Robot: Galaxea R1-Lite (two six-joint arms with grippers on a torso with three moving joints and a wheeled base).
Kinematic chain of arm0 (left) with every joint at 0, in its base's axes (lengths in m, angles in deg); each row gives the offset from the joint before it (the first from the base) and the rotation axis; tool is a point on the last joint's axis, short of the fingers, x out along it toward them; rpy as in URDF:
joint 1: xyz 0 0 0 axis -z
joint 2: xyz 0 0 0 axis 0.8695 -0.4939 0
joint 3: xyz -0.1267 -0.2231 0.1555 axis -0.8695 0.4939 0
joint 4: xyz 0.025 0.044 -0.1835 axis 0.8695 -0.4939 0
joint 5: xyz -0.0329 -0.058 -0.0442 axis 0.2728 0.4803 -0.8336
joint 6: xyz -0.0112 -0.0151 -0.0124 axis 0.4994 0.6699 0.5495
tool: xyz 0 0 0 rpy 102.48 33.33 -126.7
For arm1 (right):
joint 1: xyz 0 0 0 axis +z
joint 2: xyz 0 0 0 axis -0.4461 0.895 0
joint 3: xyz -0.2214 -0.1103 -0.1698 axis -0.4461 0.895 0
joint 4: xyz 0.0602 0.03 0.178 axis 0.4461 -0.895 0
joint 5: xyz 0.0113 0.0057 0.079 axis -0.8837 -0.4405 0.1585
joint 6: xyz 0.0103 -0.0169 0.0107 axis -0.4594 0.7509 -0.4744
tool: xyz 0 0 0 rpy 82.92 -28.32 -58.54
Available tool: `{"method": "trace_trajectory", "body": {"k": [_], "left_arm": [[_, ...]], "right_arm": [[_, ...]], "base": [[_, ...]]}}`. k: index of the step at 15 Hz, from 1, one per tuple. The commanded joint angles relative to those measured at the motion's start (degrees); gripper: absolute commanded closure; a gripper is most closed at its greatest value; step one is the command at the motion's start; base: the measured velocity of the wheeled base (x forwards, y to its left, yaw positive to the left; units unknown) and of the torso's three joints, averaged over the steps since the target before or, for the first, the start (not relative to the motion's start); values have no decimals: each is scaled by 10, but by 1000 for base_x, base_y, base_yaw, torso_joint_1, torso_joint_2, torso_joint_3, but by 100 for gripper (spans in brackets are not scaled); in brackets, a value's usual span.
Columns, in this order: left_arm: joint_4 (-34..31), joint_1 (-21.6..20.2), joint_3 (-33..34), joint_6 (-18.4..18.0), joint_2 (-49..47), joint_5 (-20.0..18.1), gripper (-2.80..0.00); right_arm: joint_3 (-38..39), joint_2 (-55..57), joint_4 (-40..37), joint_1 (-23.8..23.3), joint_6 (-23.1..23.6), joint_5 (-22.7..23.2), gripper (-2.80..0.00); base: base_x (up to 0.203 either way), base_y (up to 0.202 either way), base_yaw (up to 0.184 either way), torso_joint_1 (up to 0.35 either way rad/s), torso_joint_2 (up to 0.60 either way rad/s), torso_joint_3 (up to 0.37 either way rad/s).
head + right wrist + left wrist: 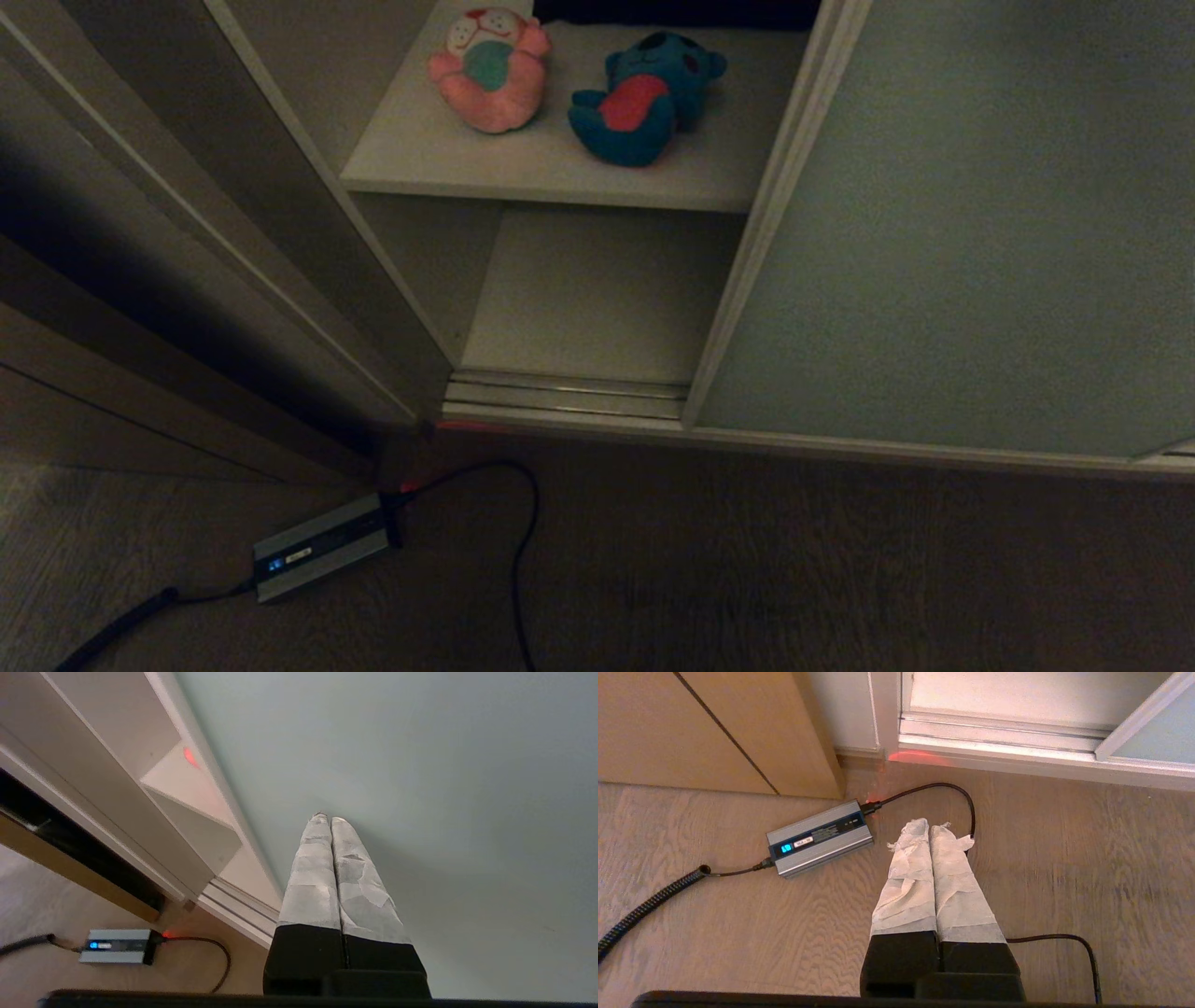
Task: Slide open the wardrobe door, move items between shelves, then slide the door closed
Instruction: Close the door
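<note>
Down on the wood floor (840, 579) nearest you lies a grey power box (322, 557), its black cable (523, 551) looping toward the wardrobe's metal track (565, 397). Your left gripper (930, 828) hangs over that floor with its wrapped fingers pressed together on nothing, the cable passing just beside the tips. Your right gripper (325, 819) is likewise closed and empty, pointed at the sliding door (962, 252); you cannot tell whether the tips touch the panel. That door covers the right side, leaving the left bay open. On the upper shelf (551, 177) the pink toy (490, 70) and the teal toy (644, 98) lie side by side, apart. The lower shelf (597, 299) sits below. Something dark behind the toys is cut off at the frame's edge. Neither arm shows in your head view.
</note>
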Motion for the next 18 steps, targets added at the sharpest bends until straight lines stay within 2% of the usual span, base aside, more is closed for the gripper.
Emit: {"method": "trace_trajectory", "body": {"k": [1, 6, 18], "left_arm": [[0, 0, 0, 0, -1, 0, 0], [0, 0, 0, 0, -1, 0, 0], [1, 0, 1, 0, -1, 0, 0]], "right_arm": [[-32, 43, 0, 27, -2, -33, 0], [-46, 75, 4, 59, -6, -64, 0], [-80, 143, 9, 145, -6, -96, 0]], "base": [[0, 0, 0, 0, 0, 0], [0, 0, 0, 0, 0, 0], [0, 0, 0, 0, 0, 0]]}}
